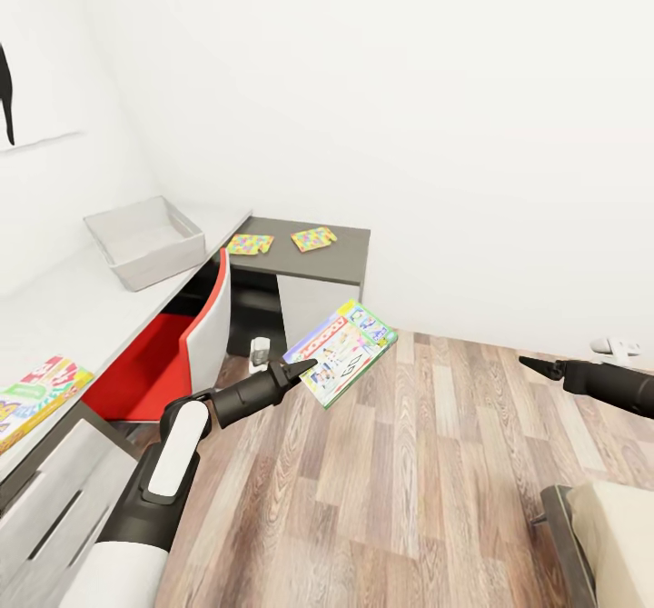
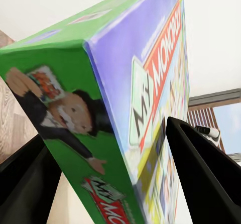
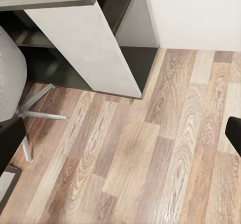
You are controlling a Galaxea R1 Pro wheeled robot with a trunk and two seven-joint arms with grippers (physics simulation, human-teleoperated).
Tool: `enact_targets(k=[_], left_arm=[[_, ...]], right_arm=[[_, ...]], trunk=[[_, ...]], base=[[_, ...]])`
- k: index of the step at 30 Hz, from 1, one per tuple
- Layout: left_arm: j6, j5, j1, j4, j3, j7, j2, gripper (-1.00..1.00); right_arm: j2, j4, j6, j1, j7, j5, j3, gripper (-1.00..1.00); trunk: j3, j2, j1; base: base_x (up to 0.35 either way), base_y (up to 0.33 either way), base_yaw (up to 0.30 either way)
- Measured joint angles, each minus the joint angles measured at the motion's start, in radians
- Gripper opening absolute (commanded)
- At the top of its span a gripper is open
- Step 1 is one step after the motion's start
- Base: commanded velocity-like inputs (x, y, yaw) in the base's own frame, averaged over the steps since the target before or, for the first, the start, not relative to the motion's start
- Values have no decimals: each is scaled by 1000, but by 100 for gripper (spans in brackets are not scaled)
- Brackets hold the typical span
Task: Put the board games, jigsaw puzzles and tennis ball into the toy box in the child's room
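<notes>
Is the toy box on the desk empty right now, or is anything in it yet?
Looks empty. In the head view the toy box shows only bare grey floor and walls; its near inner corner is hidden behind the front wall.

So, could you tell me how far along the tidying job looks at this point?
Nothing looks done yet: the toy box on the table appears empty. In hand: the left gripper holds one board game over the floor. Left: that game, another board game on the table's near end, and two jigsaw puzzles on the dark section. The right gripper carries nothing.
</notes>
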Motion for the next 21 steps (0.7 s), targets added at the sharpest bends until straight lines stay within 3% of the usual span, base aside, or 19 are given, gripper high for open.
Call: enact_targets(k=[21], left_arm=[[0, 0, 0, 1, 0, 0, 0, -100]], right_arm=[[0, 0, 1, 0, 0, -1, 0, 100]], trunk=[[66, 147, -81]], base=[[0, 0, 0]])
